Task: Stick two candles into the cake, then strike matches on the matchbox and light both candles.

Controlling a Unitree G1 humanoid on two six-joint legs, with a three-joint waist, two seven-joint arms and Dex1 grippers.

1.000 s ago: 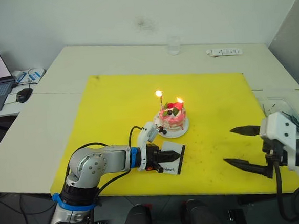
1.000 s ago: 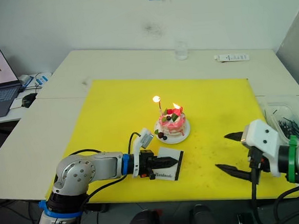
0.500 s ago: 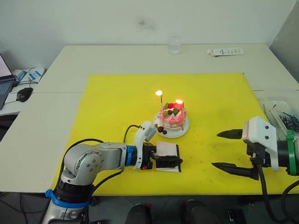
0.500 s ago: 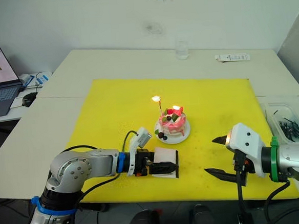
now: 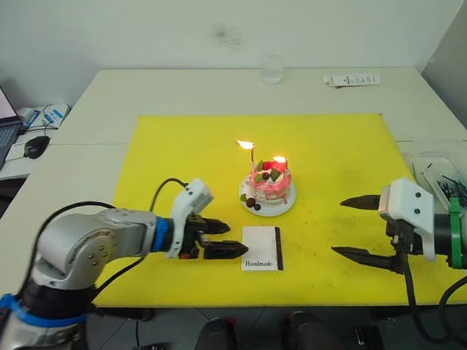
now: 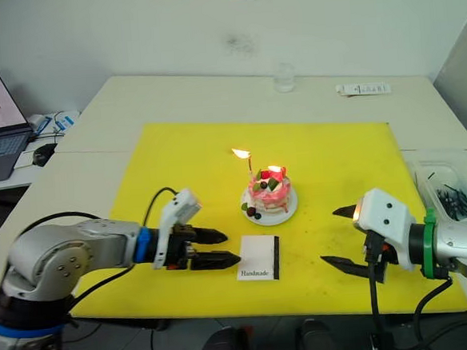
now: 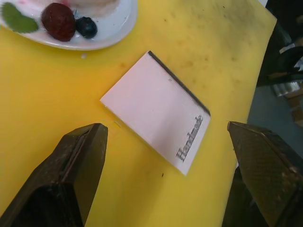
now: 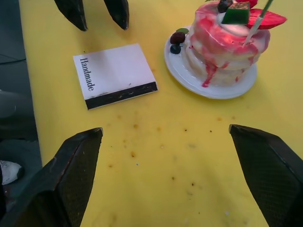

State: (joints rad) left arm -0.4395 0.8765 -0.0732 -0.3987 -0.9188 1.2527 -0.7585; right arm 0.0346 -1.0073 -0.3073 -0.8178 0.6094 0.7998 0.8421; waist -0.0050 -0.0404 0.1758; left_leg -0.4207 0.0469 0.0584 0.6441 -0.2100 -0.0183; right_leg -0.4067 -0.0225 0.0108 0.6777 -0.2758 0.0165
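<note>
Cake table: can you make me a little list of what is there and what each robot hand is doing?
cake: pink, on a white plate, on the yellow mat
candles: two, both burning, standing in the cake
matchbox: lying flat on the mat, in front of the cake
left gripper: open, empty, beside the matchbox, not touching it
right gripper: open, empty, to the cake's right
tray: dark sticks inside, at the right edge
</note>
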